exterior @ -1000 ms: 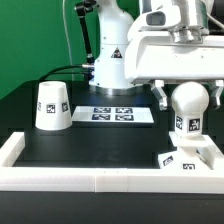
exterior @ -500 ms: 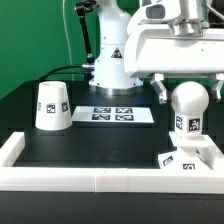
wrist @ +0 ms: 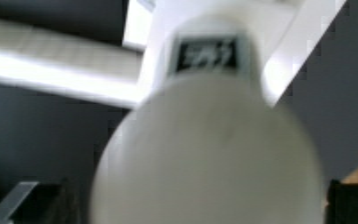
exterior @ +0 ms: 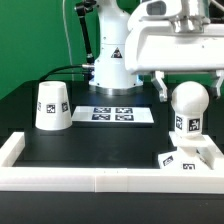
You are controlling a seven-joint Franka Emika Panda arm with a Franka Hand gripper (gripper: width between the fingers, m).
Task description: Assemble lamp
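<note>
Surface: black table (exterior: 100, 140), matt, bounded by a raised white rim (exterior: 90, 179) that runs along the lower edge of the exterior frame and turns up at both lower corners

Room: plain green backdrop (exterior: 30, 40) in the upper left; the arm's white pedestal (exterior: 112, 60) at upper centre

Marker board (exterior: 120, 114): flat on the table at centre frame, just in front of the pedestal, tags face up

Shade (exterior: 52, 105): left-centre, upright with the narrow end up, three tags on its side, well apart from the other parts

Base (exterior: 185, 157): lower right, close to the rim, tags on its near faces

Bulb (exterior: 187, 108): right-centre, upright, ball head up, tagged stem down, directly above the base in the frame; whether it rests on the base cannot be told. In the wrist view the bulb (wrist: 202, 130) fills most of the picture, blurred, with its tag showing as a dark square

Gripper (exterior: 189, 97): white body in the upper right. One silver-grey finger (exterior: 160, 92) hangs just beside the ball head with a gap showing; the other is barely seen at the right edge. Jaws spread either side of the head, pinching nothing

Change from a second ago: the gripper's body sits slightly higher in the frame; shade, bulb, base and marker board lie as before
</note>
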